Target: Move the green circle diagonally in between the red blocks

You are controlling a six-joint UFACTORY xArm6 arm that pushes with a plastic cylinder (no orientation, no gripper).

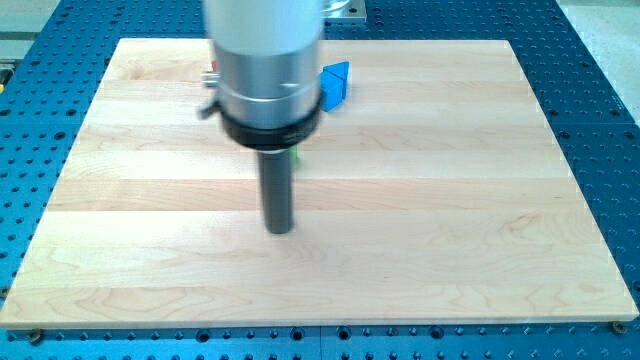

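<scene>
My tip (pixel 279 229) rests on the wooden board (pixel 450 200) left of its centre. A thin sliver of green (pixel 295 156) shows just right of the rod, behind it; its shape is hidden by the arm. A small bit of red (pixel 211 70) peeks out at the left edge of the arm's silver body, near the view's top. A blue triangular block (pixel 336 83) lies right of the arm body near the view's top. The tip touches no block that I can see.
The arm's wide silver and black body (pixel 268 70) covers the upper left-centre of the board and hides whatever lies beneath it. The board sits on a blue perforated table (pixel 600 80).
</scene>
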